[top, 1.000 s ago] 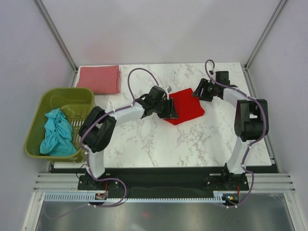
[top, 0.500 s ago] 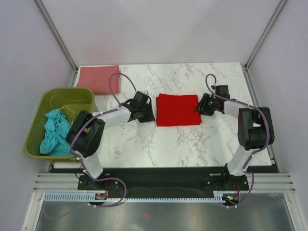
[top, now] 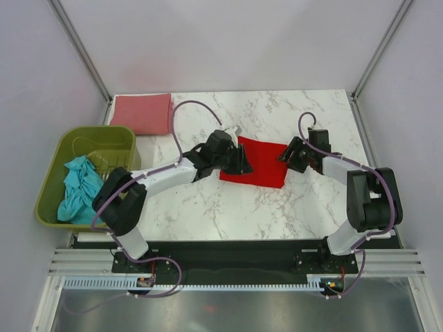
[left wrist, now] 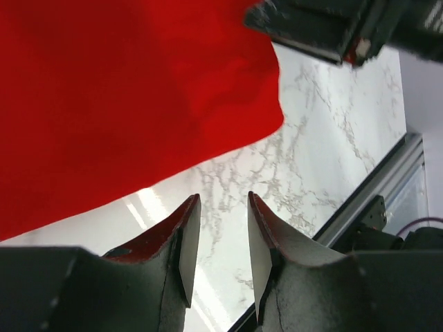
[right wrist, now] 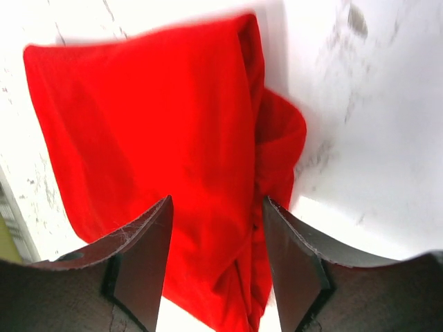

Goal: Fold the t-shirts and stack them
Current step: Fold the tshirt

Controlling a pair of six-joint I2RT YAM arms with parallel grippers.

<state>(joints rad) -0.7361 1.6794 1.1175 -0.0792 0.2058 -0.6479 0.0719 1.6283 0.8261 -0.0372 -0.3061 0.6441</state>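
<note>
**A:** Left wrist camera: left gripper (left wrist: 218, 252), jaws narrowly apart and empty over the marble table (left wrist: 325, 145), red t-shirt (left wrist: 104, 90) just beyond.

**B:** Right gripper (right wrist: 218, 270) is spread wide, red cloth between its fingers. Only the overhead view shows the teal t-shirt (top: 79, 190) in the basket (top: 97, 138) and the pink t-shirt (top: 142, 114) folded at the far corner.

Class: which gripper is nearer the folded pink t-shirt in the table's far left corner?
Left. The left gripper sits at the left edge of the red t-shirt, right of the pink t-shirt; the right gripper is at that red shirt's opposite edge.
</note>
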